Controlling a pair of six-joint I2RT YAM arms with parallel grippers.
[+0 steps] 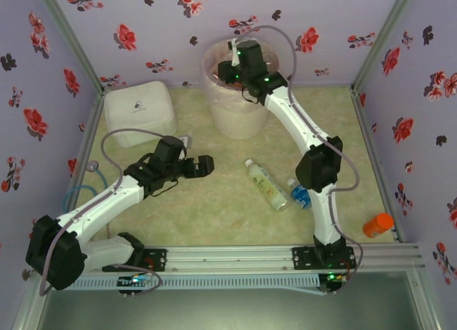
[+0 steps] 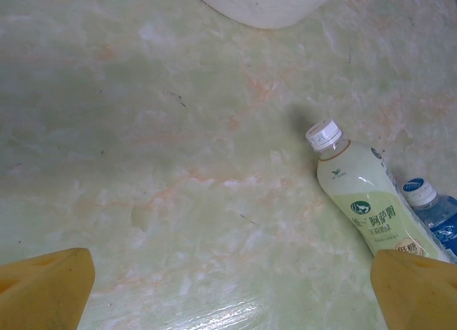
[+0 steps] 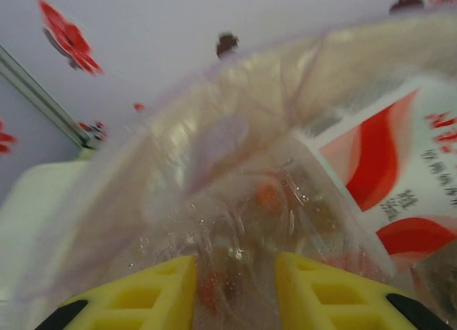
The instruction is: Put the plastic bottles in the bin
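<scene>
The pale-pink bin (image 1: 235, 112) stands at the back of the table, and its base (image 2: 271, 1) is at the top of the left wrist view. My right gripper (image 1: 233, 69) hangs over its mouth. Its yellow fingers (image 3: 235, 294) are part open, inside the pink liner (image 3: 207, 137) and next to a red-labelled bottle (image 3: 385, 173). A pale-green-labelled bottle (image 1: 265, 184) (image 2: 360, 194) and a blue-labelled one (image 1: 299, 193) (image 2: 435, 212) lie on the table. My left gripper (image 1: 203, 166) (image 2: 232, 294) stands open left of them, with nothing between its fingers.
A white lidded box (image 1: 139, 112) (image 3: 36, 216) sits at the back left beside the bin. An orange bottle-like object (image 1: 377, 224) lies just inside the table's right edge. Flowered walls close in three sides. Bare marbled tabletop (image 2: 178, 166) lies ahead of the left gripper.
</scene>
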